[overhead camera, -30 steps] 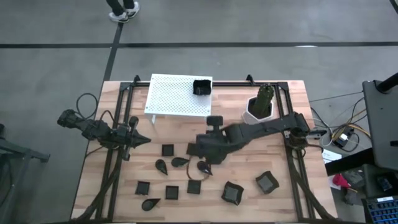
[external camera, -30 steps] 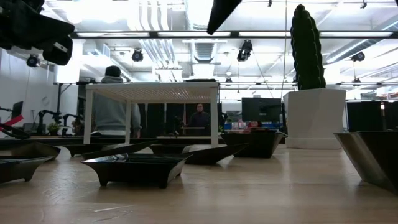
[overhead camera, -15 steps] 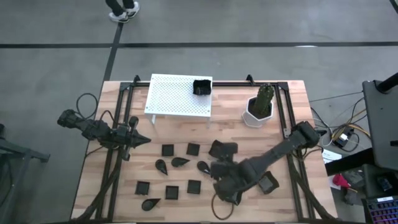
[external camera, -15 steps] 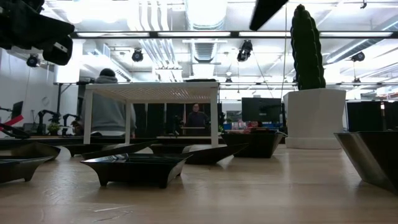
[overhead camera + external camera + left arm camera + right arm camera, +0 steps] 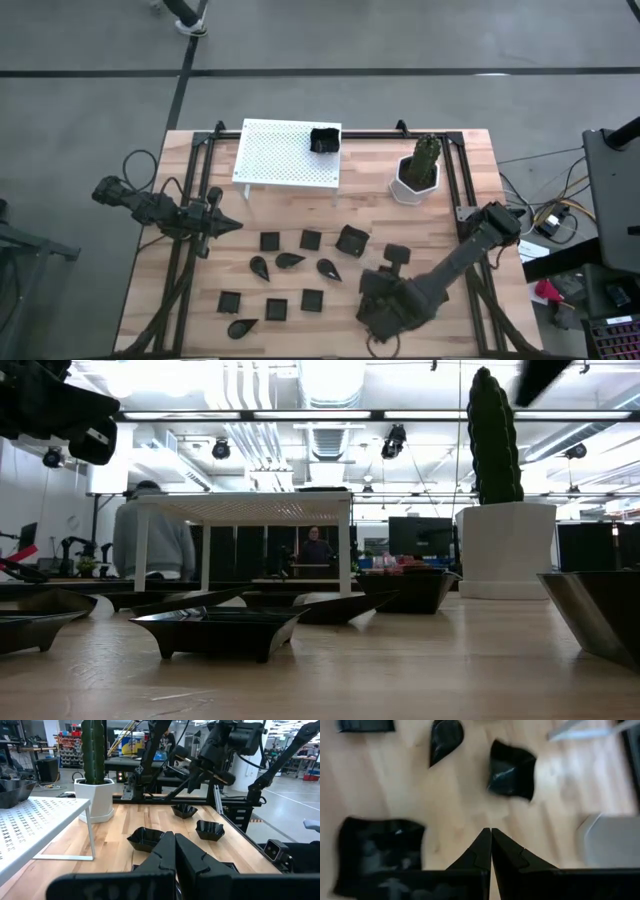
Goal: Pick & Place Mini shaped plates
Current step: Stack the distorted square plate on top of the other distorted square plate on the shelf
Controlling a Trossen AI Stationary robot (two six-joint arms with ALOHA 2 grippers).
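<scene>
Several small black plates lie flat on the table: flat squares [image 5: 269, 241], teardrops [image 5: 290, 260] and a raised-rim square [image 5: 351, 240]. One more raised-rim plate [image 5: 324, 140] sits on the far right corner of the white rack [image 5: 285, 160]. My right gripper [image 5: 397, 255] hangs shut, high above the table, between two raised-rim plates [image 5: 512, 770] [image 5: 380, 850] in its wrist view, and it shows at the top of the low view [image 5: 540, 375]. It holds nothing. My left gripper [image 5: 232, 226] waits shut at the table's left side [image 5: 175, 845].
A white pot with a green cactus [image 5: 420, 172] stands at the far right, right of the rack. The right arm [image 5: 440, 275] covers the near right plates in the high view. A person [image 5: 150, 545] stands in the room beyond the table.
My right arm has swung from just in front of the rack toward the table's near right, staying high and shut. It now covers the two near right raised-rim plates in the high view. No plate has moved. The person behind the table has walked left.
</scene>
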